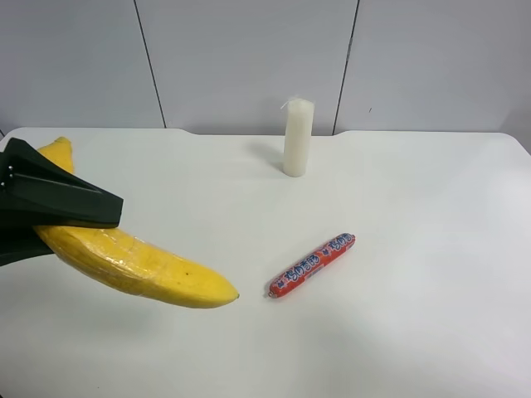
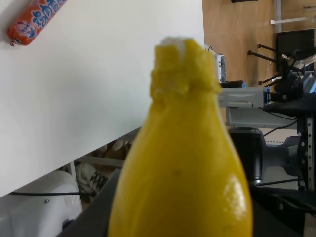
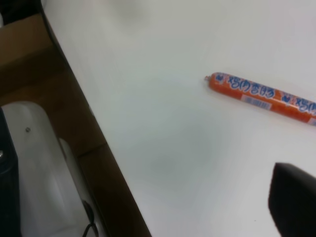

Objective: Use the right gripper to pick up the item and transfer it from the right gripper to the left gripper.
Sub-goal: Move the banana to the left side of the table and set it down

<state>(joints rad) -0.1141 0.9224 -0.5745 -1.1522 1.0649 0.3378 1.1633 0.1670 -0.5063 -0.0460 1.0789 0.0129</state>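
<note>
Banana (image 1: 141,265) gripped by jaws of left gripper (image 1: 83,217), up off worktop (image 1: 398,332) near sausage stick (image 1: 312,265); right gripper (image 3: 294,202) carries nothing, jaws open, so handover looks done.

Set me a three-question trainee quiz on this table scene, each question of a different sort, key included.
1. True or false: the banana lies flat on the table.
2. Which gripper holds the banana? A: the left gripper. B: the right gripper. C: neither.
3. Fill in: next to the red sausage stick that lies flat, the one thing standing upright on the table is the white ____.

Key
1. False: it is clamped in a gripper, off the table.
2. A: the left wrist view shows the banana close up.
3. candle
</note>
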